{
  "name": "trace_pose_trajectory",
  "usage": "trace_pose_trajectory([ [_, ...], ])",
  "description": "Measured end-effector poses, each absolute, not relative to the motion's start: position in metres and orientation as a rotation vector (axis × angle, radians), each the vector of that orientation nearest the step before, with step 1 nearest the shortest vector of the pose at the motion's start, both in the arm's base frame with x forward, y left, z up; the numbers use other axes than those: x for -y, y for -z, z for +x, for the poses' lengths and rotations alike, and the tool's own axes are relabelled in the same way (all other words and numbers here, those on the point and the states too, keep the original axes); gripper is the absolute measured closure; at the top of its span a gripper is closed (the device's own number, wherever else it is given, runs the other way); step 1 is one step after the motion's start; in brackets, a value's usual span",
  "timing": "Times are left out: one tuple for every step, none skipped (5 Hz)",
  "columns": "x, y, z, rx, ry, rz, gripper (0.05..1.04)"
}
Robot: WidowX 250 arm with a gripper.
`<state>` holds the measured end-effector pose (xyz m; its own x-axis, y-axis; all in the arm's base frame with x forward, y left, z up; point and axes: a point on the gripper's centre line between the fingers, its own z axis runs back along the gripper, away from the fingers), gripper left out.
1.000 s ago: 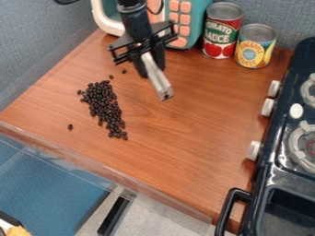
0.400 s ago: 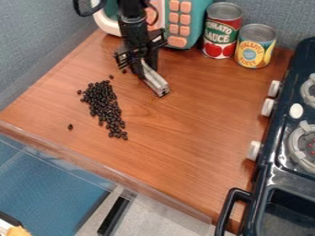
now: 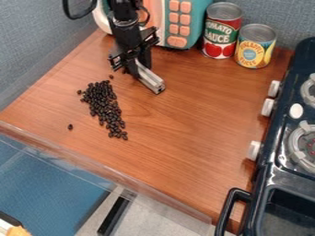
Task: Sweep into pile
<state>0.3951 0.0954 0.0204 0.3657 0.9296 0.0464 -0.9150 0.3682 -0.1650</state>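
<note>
- The black gripper hangs over the far left part of the wooden counter, pinching a silvery bar between its fingers.
- The bar slants down and toward the right of the view, its free end to the right of the upper part of the bean cluster.
- The dark beans lie on the left half of the counter in a long, uneven cluster, wider at its upper end and narrowing toward the lower right.
- One stray bean lies well apart from the cluster, below and to its left; another lies just above its upper end.
- A teal and white toy microwave with orange buttons stands at the back, behind the gripper.
- To its right, a red tomato can and a yellow and blue pineapple can stand upright, side by side.
- A black toy stove with pale knobs and burners lines the right side.
</note>
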Motion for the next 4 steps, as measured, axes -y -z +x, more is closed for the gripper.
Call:
trace_pose_trajectory([
  [-0.100, -0.022, 0.377, 0.135, -1.200, -0.112, 0.714],
  [-0.102, -0.022, 0.363, 0.125, -1.202, -0.108, 0.714],
  [-0.102, -0.022, 0.354, 0.128, -1.200, -0.107, 0.714],
  [-0.105, -0.022, 0.345, 0.132, -1.198, -0.102, 0.714],
])
